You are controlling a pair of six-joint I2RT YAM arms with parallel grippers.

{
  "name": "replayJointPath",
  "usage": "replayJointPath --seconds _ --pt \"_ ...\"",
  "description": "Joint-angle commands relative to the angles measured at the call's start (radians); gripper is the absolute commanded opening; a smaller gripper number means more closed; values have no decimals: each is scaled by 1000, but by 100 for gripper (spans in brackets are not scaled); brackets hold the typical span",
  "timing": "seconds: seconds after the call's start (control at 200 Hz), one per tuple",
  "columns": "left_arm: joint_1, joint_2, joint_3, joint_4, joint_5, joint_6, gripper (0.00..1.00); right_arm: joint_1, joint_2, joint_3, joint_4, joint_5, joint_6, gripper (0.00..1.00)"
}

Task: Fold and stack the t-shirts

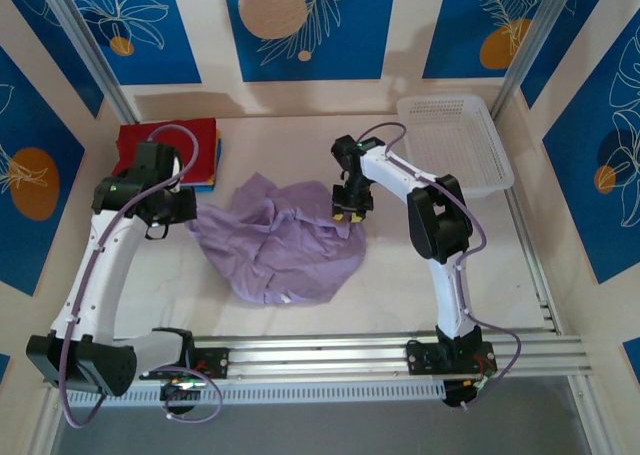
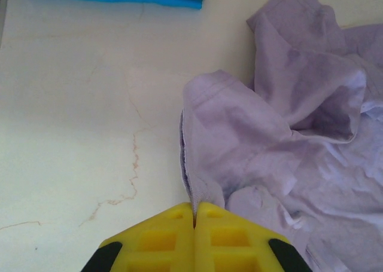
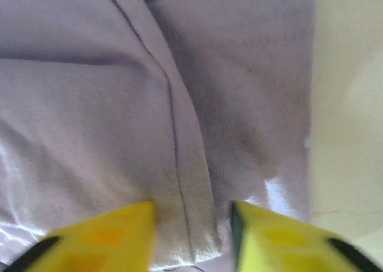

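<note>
Cloth lies in a heap in the middle of the table [image 1: 400, 285]: one purple shirt [image 1: 285, 245], crumpled and not folded. Its edge at 9 o'clock is pinched in the left hand [image 2: 194, 210], whose two yellow fingers are pressed tight together on the hem. From above, that left hand [image 1: 172, 218] sits right at the shirt's side.

The right hand [image 1: 350, 210] is on the shirt at about 2 o'clock of the heap. Close up, the right hand [image 3: 191, 242] has its fingers apart, one on each side of a raised fold with a seam, so it is loose, not squeezing.

At 10 o'clock sits one stack of folded shirts [image 1: 170, 153] with red on top; blue and yellow edges peek out below, and I can't count them all. The stack is near the purple shirt but not touching it. At 2 o'clock is one white basket [image 1: 455, 140], well apart from the shirt.

Bare table shows at 3 to 5 o'clock and at 8 o'clock. A metal rail [image 1: 400, 355] runs along 6 o'clock, and walls close the other three sides.
</note>
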Motion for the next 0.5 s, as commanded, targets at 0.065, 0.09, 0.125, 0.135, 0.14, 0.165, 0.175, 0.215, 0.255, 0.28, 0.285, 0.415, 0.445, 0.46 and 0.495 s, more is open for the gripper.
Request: replayJointPath --seconds 0.065,0.09,0.125,0.135,0.14,0.165,0.175,0.215,0.255,0.28,0.285,0.415,0.445,0.46,0.495 --pt "20 24 23 16 42 22 0 -7 -76 -52 32 -76 31 5" --pt "23 33 36 16 46 25 0 -13 -88 -52 29 -81 33 1" --pt "25 44 58 13 51 28 0 -22 -109 -46 22 -80 32 0" --pt "25 47 66 12 52 29 0 -24 -116 -43 18 -77 32 0" --pt "26 49 69 12 52 30 0 -25 -119 -42 17 -76 32 0" --pt "27 59 89 8 55 34 0 -32 -139 -35 11 -72 30 0" --pt "28 64 100 6 55 36 0 -34 -145 -32 9 -69 29 0" --pt "33 78 140 0 54 43 0 -45 -182 -17 -1 -64 25 0" --pt "41 96 185 -9 52 52 0 -57 -218 4 -17 -56 22 0" --pt "49 106 215 -14 52 56 0 -65 -241 20 -29 -48 20 0" --pt "51 108 221 -15 52 56 0 -67 -246 23 -31 -47 20 0" --pt "100 152 366 -38 85 68 0 -115 -365 85 -74 -30 16 0" --pt "111 161 394 -45 90 68 0 -126 -391 95 -84 -29 17 0" --pt "116 164 407 -49 92 70 0 -132 -405 100 -90 -28 17 0" --pt "128 171 433 -52 99 71 0 -141 -438 111 -103 -16 18 0"
